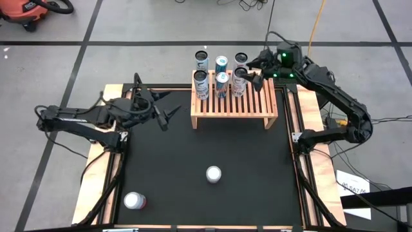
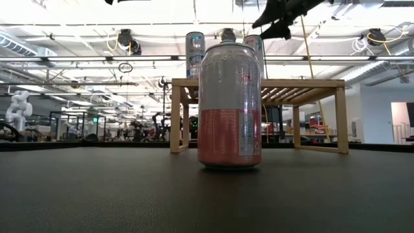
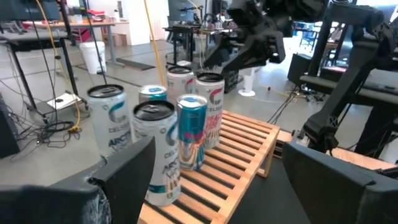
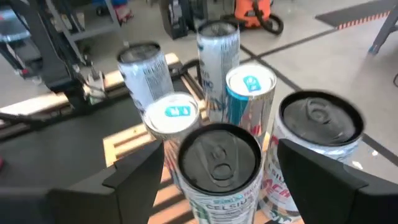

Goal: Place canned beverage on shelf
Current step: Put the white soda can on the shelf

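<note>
Six tall cans stand clustered in two rows at the far left end of the slatted wooden shelf, which sits along the far edge of the black table mat. The right gripper hovers just above the right-hand cans of the cluster, its fingers spread wide on either side of a black-topped can without clasping it. The left gripper hangs over the mat just left of the shelf, its pincer likewise released and empty, pointing toward the cans. Two more cans stand upright on the mat, well apart from the shelf: a pink-and-white can near the middle of the table, which fills the low view in front of the shelf, and another can at the near left corner.
</note>
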Robot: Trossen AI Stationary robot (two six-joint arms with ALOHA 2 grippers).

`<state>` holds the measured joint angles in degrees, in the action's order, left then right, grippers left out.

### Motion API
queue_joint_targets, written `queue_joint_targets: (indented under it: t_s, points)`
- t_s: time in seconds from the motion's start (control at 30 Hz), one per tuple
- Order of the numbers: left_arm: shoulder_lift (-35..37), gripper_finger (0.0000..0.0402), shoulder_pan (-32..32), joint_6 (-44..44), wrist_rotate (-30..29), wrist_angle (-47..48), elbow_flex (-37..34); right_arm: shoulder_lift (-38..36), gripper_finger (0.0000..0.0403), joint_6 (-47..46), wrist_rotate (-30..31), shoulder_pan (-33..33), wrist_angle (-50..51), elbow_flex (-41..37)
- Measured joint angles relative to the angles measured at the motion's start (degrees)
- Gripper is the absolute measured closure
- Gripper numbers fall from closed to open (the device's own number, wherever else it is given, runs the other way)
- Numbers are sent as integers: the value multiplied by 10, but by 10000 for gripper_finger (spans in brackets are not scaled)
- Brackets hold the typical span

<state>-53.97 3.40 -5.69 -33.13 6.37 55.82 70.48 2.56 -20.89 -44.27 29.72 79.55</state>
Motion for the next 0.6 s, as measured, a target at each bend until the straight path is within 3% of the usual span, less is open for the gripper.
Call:
queue_joint_targets:
  t_s: [0.33,0.6]
  points:
    - [41,52,0,-28,5,6,1,-67,101,-83,-3,25,-51,0]
    - [26,52,0,-98,21,54,-10,-83,101,-150,-3,128,-76,0]
